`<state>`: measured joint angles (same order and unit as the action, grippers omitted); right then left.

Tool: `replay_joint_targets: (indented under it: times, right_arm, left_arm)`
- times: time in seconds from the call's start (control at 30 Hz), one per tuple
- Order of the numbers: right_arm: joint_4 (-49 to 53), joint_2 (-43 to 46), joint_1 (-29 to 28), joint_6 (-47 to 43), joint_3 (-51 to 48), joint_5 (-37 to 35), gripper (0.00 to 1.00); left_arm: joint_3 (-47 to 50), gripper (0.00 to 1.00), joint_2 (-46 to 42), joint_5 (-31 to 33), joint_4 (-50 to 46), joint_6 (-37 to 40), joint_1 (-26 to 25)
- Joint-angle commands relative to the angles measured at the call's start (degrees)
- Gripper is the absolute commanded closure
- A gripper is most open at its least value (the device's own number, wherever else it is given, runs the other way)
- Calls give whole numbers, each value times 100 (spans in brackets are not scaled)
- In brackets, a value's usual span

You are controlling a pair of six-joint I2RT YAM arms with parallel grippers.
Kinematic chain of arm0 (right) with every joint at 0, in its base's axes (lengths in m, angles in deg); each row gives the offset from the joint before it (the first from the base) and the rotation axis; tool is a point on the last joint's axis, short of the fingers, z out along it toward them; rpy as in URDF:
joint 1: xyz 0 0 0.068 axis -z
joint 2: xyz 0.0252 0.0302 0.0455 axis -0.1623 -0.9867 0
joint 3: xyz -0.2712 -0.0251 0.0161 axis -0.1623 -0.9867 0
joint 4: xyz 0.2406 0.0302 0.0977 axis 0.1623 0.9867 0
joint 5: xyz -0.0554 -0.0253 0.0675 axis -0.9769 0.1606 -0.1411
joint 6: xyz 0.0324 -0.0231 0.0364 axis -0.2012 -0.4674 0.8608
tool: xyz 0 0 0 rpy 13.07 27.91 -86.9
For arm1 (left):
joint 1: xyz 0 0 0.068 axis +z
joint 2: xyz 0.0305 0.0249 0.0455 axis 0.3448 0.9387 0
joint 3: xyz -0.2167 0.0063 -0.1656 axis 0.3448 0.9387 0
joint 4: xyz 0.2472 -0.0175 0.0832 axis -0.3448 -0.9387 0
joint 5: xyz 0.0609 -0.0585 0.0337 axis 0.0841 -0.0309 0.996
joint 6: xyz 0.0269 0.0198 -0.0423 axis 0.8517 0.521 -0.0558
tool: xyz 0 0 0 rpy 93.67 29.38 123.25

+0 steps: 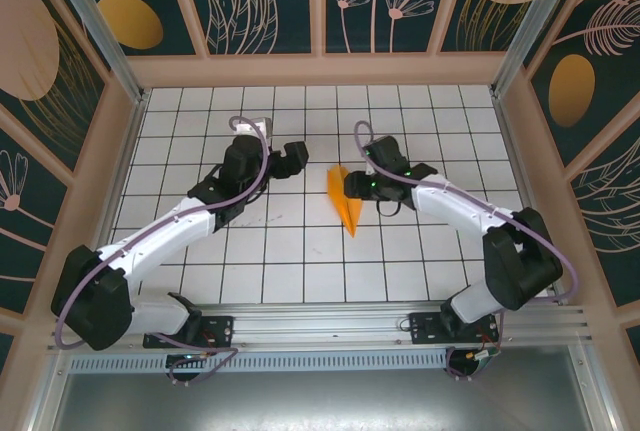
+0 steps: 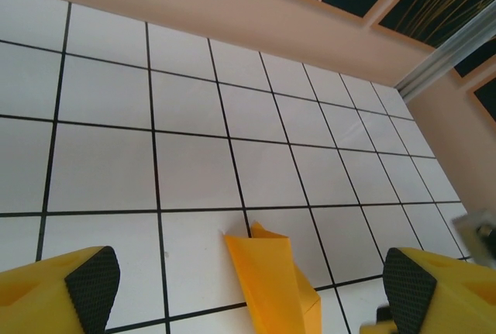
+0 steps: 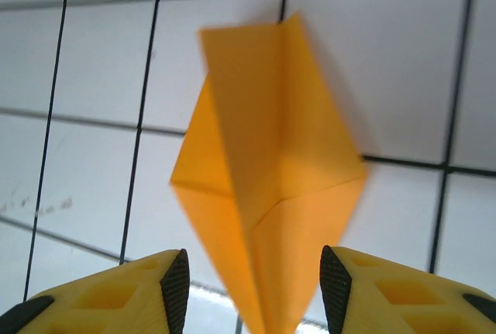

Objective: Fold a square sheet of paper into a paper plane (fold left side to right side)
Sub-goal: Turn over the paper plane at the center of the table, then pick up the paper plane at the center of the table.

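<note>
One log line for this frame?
paper plane: folded, lying on table | left tool: open, empty | right tool: open, hovering above plane, no grip

floor: white tiles [image 1: 300,261], black grout | walls: teal leaf-print panels [image 1: 400,21], peach frame [image 1: 320,69] | light: seemingly even

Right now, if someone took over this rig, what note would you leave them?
Left tool: open, holding nothing, just left of the paper plane.
Right tool: open, jaws above the plane, not clamping it.
Done: the sheet is folded into a pointed dart lying on the table.
Left: probably taking hold of the plane with the right tool.
</note>
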<state>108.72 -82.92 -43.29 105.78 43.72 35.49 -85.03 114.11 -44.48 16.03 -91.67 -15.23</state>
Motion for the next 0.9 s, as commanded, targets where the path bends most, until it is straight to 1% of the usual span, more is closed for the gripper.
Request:
replay_joint_targets:
  times: [0.0, 0.13, 0.23, 0.37, 0.6, 0.73, 0.8, 0.87]
  right_arm:
    - [466, -387, -169, -12, 64, -195, 49]
    - [445, -803, -334, -47, 210, -145, 50]
    - [427, -1037, -373, -66, 296, -70, 53]
    - [366, -1249, -384, -92, 363, -2, 58]
    - [348, -1580, -392, -145, 522, -83, 69]
    - [330, -1711, -385, -154, 638, -118, 78]
    - [343, -1729, -335, -163, 724, -131, 87]
    - [407, -1729, -200, -162, 884, -130, 98]
  left_arm:
    - [105, 10, -143, 189, 121, 103, -2]
    - [131, 9, -178, 201, 41, 119, -1]
    - [191, 9, -213, 229, 49, 99, 0]
    - [225, 9, -215, 219, 46, 83, 4]
    - [220, 8, -273, 302, -44, 136, 4]
    - [224, 8, -401, 386, -116, 204, 6]
    - [220, 8, -472, 400, -141, 271, 3]
    - [203, 7, -542, 427, -195, 352, 3]
